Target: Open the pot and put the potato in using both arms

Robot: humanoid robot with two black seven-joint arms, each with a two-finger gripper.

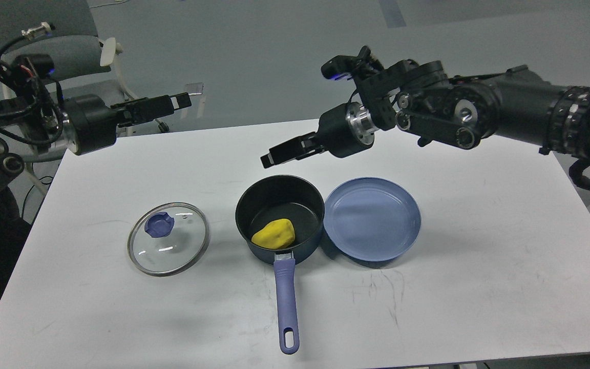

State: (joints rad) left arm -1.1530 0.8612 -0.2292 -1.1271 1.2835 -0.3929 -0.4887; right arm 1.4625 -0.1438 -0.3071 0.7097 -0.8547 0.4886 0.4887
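The dark-blue pot [246, 202] stands open at the table's middle, its purple handle [286, 302] pointing toward me. The yellow potato [273, 234] lies on the pot's black bottom, on the handle side. The glass lid [168, 239] with its purple knob lies flat on the table left of the pot. My right gripper [270, 155] hangs above the pot's far rim, open and empty, clear of the pot. My left gripper [182, 101] is held high over the table's far left edge, empty; its fingers show side-on as one dark bar.
A shallow blue plate [372, 219] sits against the pot's right side. A grey chair [59, 51] stands behind the table's [479, 287] far left corner, near my left arm.
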